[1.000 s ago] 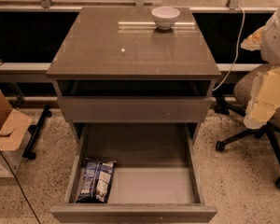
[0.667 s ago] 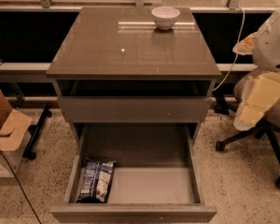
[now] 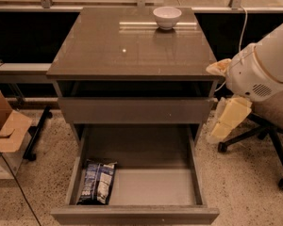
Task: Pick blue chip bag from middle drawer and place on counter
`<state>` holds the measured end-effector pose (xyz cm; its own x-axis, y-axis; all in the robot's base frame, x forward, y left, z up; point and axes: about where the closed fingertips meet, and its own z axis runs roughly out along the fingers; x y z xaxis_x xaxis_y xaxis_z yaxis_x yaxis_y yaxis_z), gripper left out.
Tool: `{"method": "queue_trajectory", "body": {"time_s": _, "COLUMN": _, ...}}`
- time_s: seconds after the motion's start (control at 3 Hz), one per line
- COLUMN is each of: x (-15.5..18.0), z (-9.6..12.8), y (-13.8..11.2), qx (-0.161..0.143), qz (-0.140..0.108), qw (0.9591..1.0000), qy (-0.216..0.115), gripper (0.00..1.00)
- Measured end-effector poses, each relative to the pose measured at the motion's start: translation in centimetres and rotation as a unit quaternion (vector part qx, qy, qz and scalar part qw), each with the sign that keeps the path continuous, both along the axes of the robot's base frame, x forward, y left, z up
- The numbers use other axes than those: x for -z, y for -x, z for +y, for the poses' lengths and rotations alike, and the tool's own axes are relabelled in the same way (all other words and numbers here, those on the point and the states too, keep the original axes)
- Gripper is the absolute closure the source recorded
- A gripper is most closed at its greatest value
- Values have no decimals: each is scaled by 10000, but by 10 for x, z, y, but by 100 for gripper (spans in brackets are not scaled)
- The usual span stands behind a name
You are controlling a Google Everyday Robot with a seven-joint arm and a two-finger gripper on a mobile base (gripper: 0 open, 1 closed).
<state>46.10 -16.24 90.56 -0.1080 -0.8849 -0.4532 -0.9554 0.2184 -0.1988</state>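
The blue chip bag lies flat in the front left corner of the open middle drawer, on its pale grey floor. The counter is the glossy grey-brown top of the cabinet. My gripper hangs from the white arm at the right side of the cabinet, level with the shut panel above the drawer. It is above and to the right of the drawer and far from the bag. It holds nothing that I can see.
A white bowl stands at the back of the counter. An office chair stands to the right behind the arm. A cardboard box sits on the floor at the left. A cable hangs at the right rear.
The arm and gripper have swung left and down, closer to the cabinet's right side. The bag and the drawer have not moved.
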Motion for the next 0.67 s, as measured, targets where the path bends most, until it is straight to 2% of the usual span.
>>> {"method": "queue_trajectory", "body": {"time_s": 0.33, "x": 34, "z": 15, "y": -18, "qx": -97, "qz": -87, "qw": 9984, "qy": -544, "gripper": 0}}
{"method": "queue_trajectory", "body": {"time_s": 0.67, "x": 34, "z": 17, "y": -20, "qx": -98, "qz": -125, "qw": 9983, "qy": -563, "gripper": 0}}
